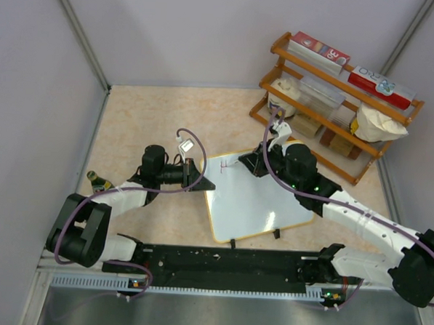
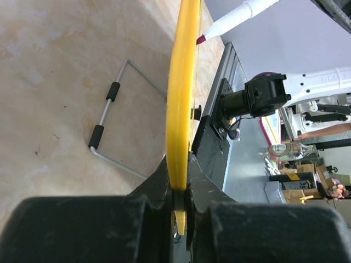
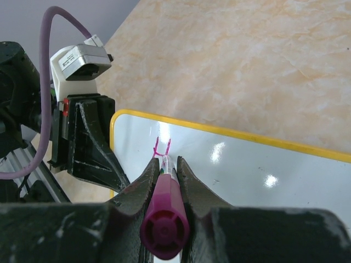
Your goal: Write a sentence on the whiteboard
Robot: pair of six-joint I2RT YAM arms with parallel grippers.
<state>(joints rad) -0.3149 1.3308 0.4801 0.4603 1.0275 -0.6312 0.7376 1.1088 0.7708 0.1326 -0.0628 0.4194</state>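
Observation:
The whiteboard (image 1: 262, 201), white with a yellow frame, lies in the middle of the table. My left gripper (image 1: 201, 182) is shut on its left edge; the left wrist view shows the yellow frame (image 2: 181, 93) pinched between the jaws of that gripper (image 2: 180, 178). My right gripper (image 1: 255, 164) is shut on a pink marker (image 3: 164, 219) over the board's far left corner. The marker tip touches the board (image 3: 247, 170) at a small pink mark (image 3: 162, 146). The tip also shows in the left wrist view (image 2: 230, 19).
A wooden rack (image 1: 336, 103) with boxes and a bag stands at the back right. A small bottle-like object (image 1: 97, 179) lies by the left wall. A bent wire with black sleeves (image 2: 104, 120) behind the board is its stand. Two black feet (image 1: 232, 243) sit at the board's near edge.

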